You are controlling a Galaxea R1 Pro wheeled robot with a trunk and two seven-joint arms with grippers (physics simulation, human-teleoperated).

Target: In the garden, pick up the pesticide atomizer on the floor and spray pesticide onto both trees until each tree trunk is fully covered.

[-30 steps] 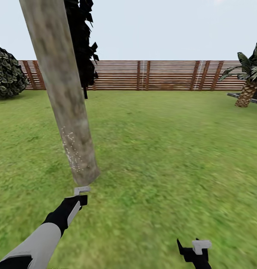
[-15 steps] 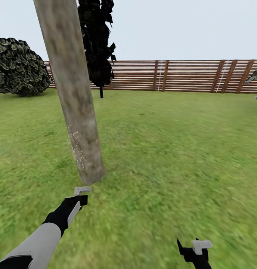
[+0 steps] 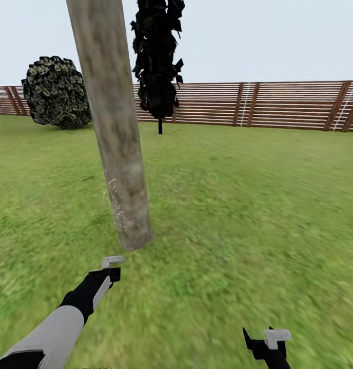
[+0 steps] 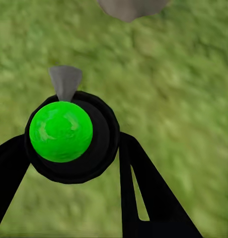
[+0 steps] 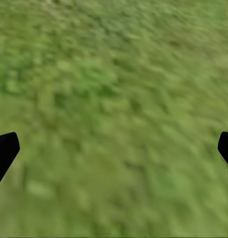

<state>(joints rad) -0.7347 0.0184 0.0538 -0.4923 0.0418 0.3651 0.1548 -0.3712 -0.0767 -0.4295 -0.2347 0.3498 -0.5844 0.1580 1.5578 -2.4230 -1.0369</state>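
Pesticide atomizer point(image 4: 71, 131) is held in the left gripper point(image 4: 69, 148), jaws clamped on its round black body; green cap faces the wrist camera, grey nozzle aimed toward the tree trunk point(image 3: 115, 128) base. Bottle is judged light, rigid, smooth-sided, so slip or twist is possible; mid-body grip looks right. Pale speckles are seen low on the trunk. Right gripper point(image 5: 114, 148) jaws are spread wide, empty, over lawn point(image 3: 248, 205).

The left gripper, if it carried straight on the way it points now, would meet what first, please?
Probably the tree trunk: the left gripper, shut on the pesticide atomizer, points at its base across a strip of lawn, though depth is hard to judge.
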